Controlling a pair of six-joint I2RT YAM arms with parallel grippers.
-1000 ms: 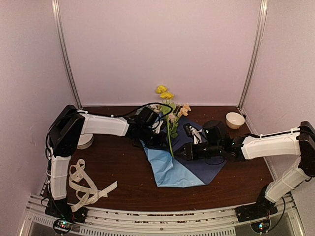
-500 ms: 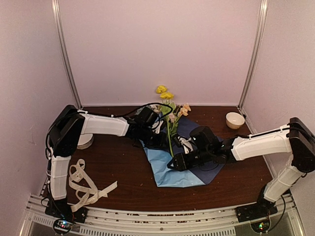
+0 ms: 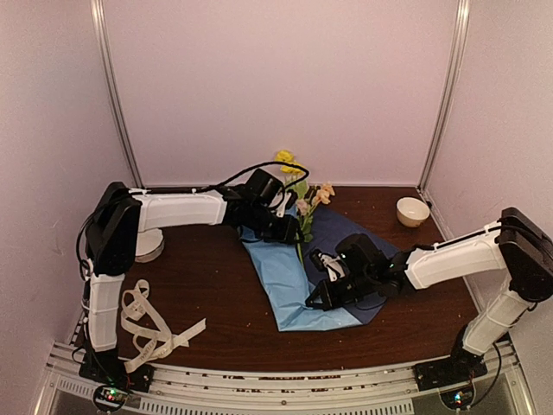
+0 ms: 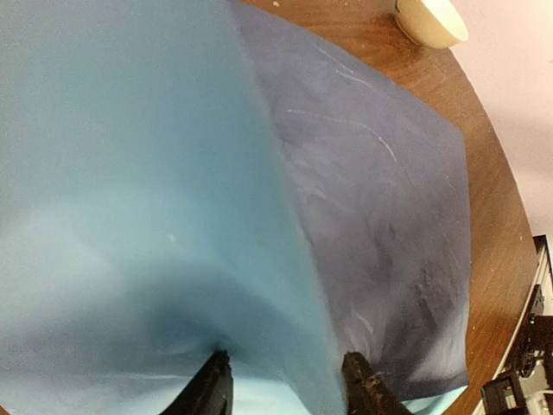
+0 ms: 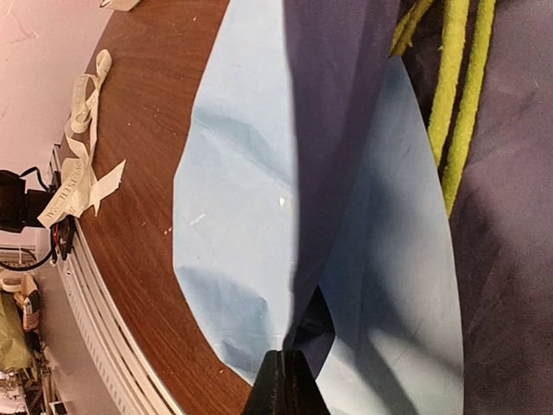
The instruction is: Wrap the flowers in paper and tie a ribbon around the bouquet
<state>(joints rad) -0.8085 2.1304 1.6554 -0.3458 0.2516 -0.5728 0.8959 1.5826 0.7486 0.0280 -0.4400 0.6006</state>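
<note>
My right tool (image 5: 282, 380) is pinched tight on a fold of the large creased sheet of paper (image 3: 281, 277), light blue on one face and dark navy on the other, which lies near the middle of the dark brown wood-grain surface (image 3: 216, 294). At my fingertips the matte navy side curls up into a soft ridge over the pale blue side. My left tool (image 4: 289, 391) stands partly wide, its two black fingers (image 4: 213, 389) apart with the smooth light-blue flap lying just ahead of them; I cannot tell whether they touch it. The navy face shows pale scuffs and crease lines. The bunch of artificial flowers (image 3: 321, 194), with yellow and peach blooms and green leaves, rests on the far part of the paper. Its thin, fuzzy green stems (image 5: 455, 95) run down along the navy face beside the raised fold. The long flat cream-white ribbon (image 3: 147, 328) sits in loose loops at the near left of the surface, well apart from the paper. It carries faint dark print that I cannot read. A small round cream bowl (image 3: 412, 211), smooth and glossy, stands at the far right corner.
</note>
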